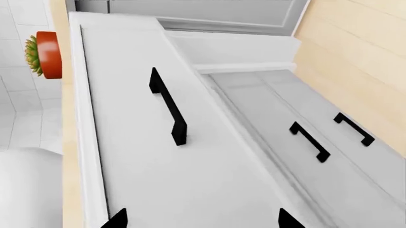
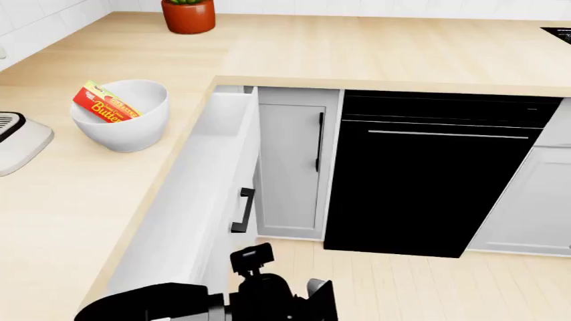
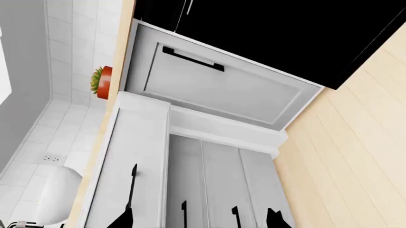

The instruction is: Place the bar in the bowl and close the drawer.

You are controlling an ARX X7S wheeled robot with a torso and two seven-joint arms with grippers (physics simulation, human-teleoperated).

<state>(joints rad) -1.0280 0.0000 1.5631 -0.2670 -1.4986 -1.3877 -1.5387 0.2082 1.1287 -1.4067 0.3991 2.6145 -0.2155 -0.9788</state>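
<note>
The red and yellow bar [image 2: 105,103] leans inside the white bowl [image 2: 134,130] on the counter at the left. The wide white drawer [image 2: 200,194] stands pulled out from the counter's side, its black handle [image 2: 243,210] facing the floor aisle. In the left wrist view the drawer's front [image 1: 146,156] fills the frame, with its handle [image 1: 168,107] a short way ahead of my left gripper [image 1: 203,221], which is open and holds nothing. My right gripper [image 3: 198,222] is open too, further back, looking at the same drawer [image 3: 136,156].
A terracotta plant pot [image 2: 188,15] stands at the counter's back. More drawers with black handles [image 1: 311,141] sit below the open one. A black dishwasher [image 2: 437,180] and a cabinet door [image 2: 290,167] face the wooden floor. A pale appliance [image 2: 18,140] lies near the bowl.
</note>
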